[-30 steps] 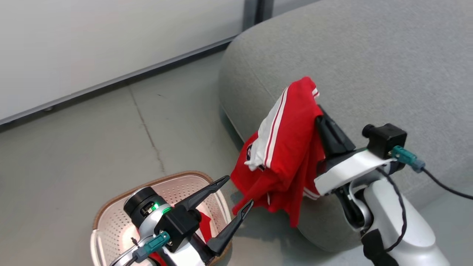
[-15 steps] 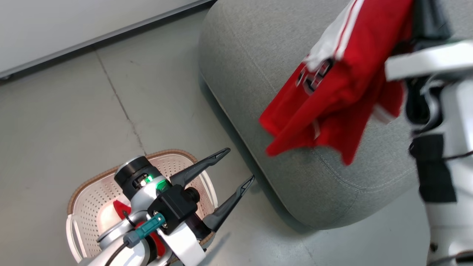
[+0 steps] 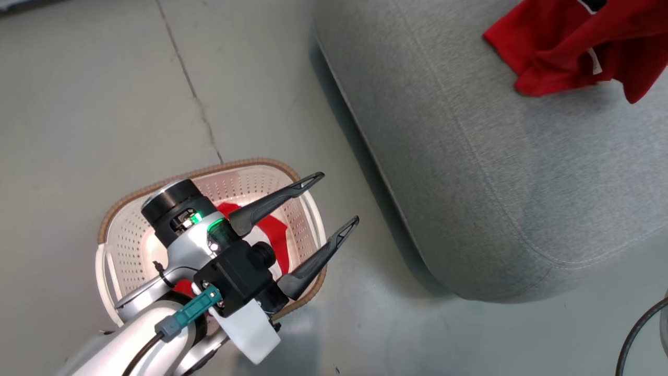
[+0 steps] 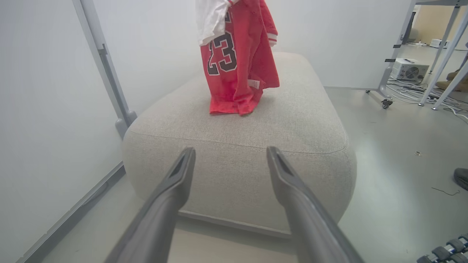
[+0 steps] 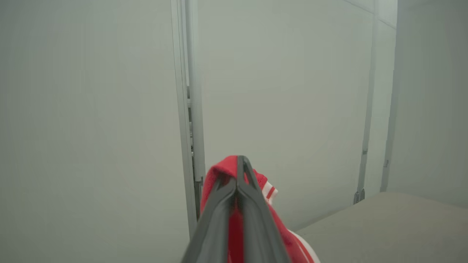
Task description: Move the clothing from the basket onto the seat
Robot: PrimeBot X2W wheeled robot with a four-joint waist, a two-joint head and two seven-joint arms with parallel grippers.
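Note:
A red garment point(image 3: 574, 47) hangs over the grey seat point(image 3: 496, 156) at the head view's top right. The left wrist view shows that clothing point(image 4: 237, 62) with dark "23" lettering, its hem touching the seat point(image 4: 292, 120). My right gripper point(image 5: 239, 164) is shut on the garment's red cloth point(image 5: 225, 170), high above the seat point(image 5: 402, 226). My left gripper point(image 3: 329, 201) stands open and empty above the white basket point(image 3: 125, 245) with its brown rim. More red clothing point(image 3: 274, 230) lies inside the basket.
The basket stands on grey floor point(image 3: 104, 104) just left of the seat's rounded corner. A white wall with a metal post point(image 4: 106, 73) is behind the seat. Table legs and a white box point(image 4: 409, 69) stand far right, and a cable point(image 3: 636, 329) lies at the head view's lower right.
The head camera has tilted down and shifted, so basket and seat sit differently in the picture. The right gripper has carried the garment up and over the seat top. The left gripper stays open.

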